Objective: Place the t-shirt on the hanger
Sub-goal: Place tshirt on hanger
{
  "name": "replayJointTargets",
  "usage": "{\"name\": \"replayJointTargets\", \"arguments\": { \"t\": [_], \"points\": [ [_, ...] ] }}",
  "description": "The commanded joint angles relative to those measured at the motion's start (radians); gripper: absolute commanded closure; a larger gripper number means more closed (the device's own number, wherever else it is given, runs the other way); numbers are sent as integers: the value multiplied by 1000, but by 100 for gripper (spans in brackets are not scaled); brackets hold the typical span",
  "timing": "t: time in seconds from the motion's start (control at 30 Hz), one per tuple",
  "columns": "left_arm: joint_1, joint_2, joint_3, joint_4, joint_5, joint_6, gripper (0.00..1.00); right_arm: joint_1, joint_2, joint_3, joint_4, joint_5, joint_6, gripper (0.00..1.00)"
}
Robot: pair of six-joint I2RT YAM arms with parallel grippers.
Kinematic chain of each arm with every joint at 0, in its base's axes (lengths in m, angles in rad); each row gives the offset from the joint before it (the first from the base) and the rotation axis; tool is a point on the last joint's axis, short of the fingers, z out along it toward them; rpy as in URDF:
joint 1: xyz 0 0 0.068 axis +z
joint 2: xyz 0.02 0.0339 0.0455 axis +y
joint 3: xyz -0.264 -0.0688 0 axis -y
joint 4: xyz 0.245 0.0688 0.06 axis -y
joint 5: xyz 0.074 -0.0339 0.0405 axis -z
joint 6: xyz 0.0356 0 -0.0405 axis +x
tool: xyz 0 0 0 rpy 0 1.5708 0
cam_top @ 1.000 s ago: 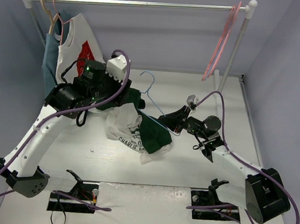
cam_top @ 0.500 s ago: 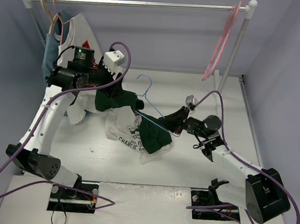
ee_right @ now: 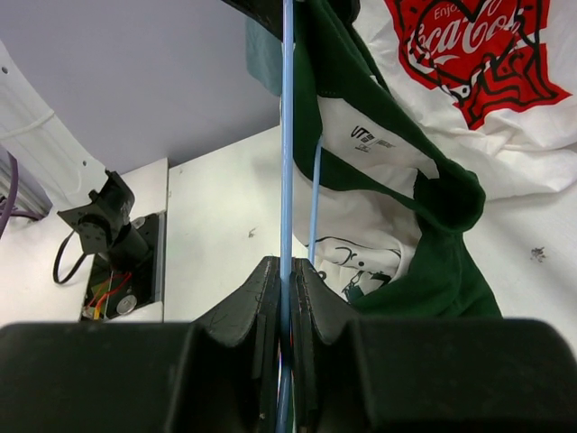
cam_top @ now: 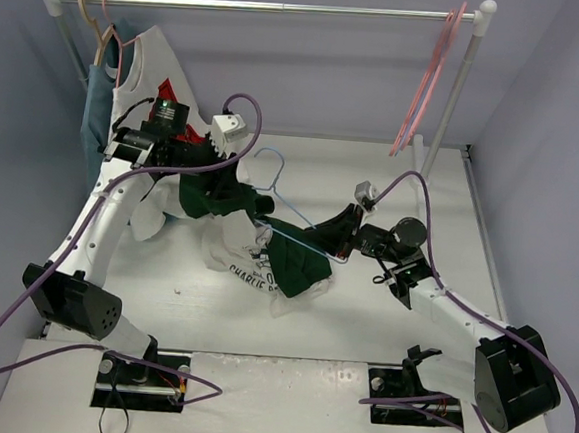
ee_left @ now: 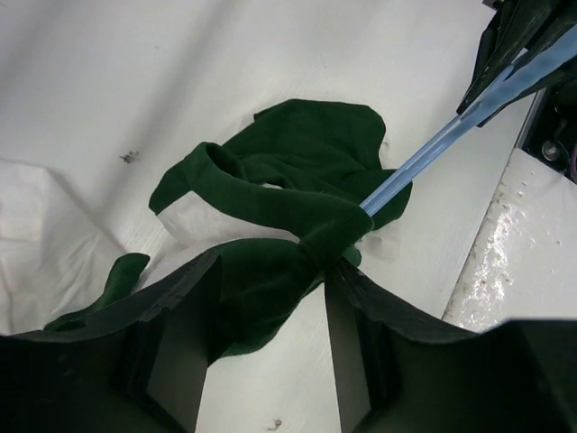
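The t-shirt (cam_top: 251, 259) lies crumpled mid-table, white body down, with its dark green sleeve and collar (ee_left: 297, 180) bunched up. The light blue hanger (cam_top: 298, 235) runs slantwise through the neck, its hook (cam_top: 269, 165) sticking out at the far side. My right gripper (ee_right: 287, 271) is shut on the hanger's wire (ee_right: 287, 135) at its right end. My left gripper (ee_left: 270, 271) hovers over the green bunch near the hook. Its jaws stand apart, with a fold of green fabric between the fingertips and touching the right finger (ee_left: 356, 307).
A clothes rack's rail (cam_top: 266, 8) spans the back, and its right post (cam_top: 448, 109) stands on the table. Pink hangers (cam_top: 425, 87) hang at the right. A white shirt with red graphic (cam_top: 146, 70) and a blue-grey garment (cam_top: 97, 111) hang at the left.
My left gripper has come down onto the green fabric with the jaws narrowing. The hanger's hook has shifted slightly left. The right gripper has not moved.
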State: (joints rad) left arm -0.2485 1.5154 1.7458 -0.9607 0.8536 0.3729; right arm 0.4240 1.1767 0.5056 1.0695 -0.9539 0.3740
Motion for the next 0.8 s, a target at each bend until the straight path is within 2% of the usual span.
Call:
{"name": "replayJointTargets", "arguments": {
  "t": [0.0,0.03,0.07,0.17,0.4,0.77],
  "points": [
    [3,-47,-25,37,56,26,53,-7,-8,71,113,-16,-15,100],
    [3,-57,-41,48,49,12,57,-7,-6,73,112,-17,-14,100],
    [3,-58,-45,53,50,9,65,-8,0,76,116,-20,-12,100],
    [3,-61,-48,50,96,8,71,-7,11,83,116,-36,0,100],
    [-1,-69,-71,46,226,-6,70,-7,29,116,99,-59,8,100],
    [-20,-73,-77,48,274,-19,65,-7,70,177,87,-91,19,100]
  ]
}}
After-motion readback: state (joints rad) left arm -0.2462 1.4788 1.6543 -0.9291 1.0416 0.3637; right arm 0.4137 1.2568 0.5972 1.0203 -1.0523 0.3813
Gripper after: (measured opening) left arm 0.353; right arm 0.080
